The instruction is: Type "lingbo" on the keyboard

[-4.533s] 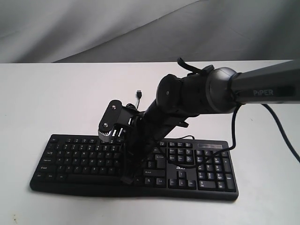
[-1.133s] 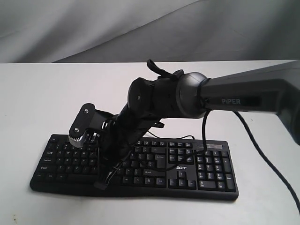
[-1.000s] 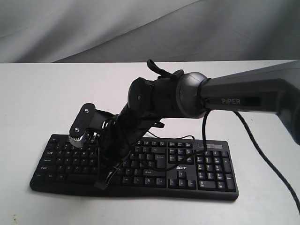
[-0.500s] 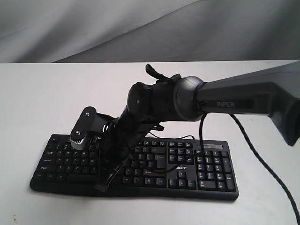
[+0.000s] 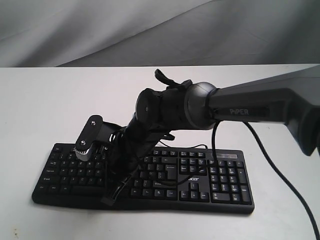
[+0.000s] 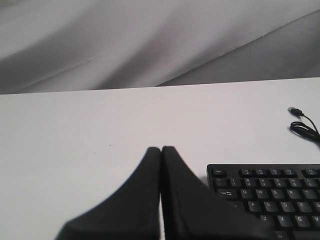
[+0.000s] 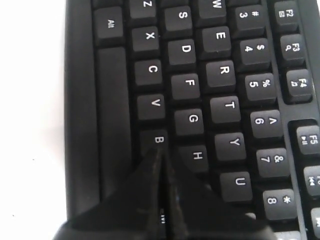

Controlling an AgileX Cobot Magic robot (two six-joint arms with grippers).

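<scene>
The black keyboard [image 5: 200, 177] lies across the near part of the white table. My right arm reaches over it from the right, and my right gripper [image 5: 111, 192] points down at the letter block left of centre. In the right wrist view the right gripper [image 7: 161, 152] is shut, its joined tips at the near edge of the B key [image 7: 158, 139], next to H; contact cannot be told. My left gripper [image 6: 161, 149] is shut and empty over bare table, beside the keyboard's [image 6: 270, 192] Esc corner. It does not show in the exterior view.
The keyboard's thin cable [image 5: 197, 170] runs behind its back edge. Its USB plug [image 6: 294, 110] lies loose on the table behind the keyboard. A grey cloth backdrop [image 5: 160, 30] hangs beyond the table's far edge.
Over the last seconds my right arm has swung left along the keyboard, from the middle keys to the B area. In the last second it only shifted slightly lower.
</scene>
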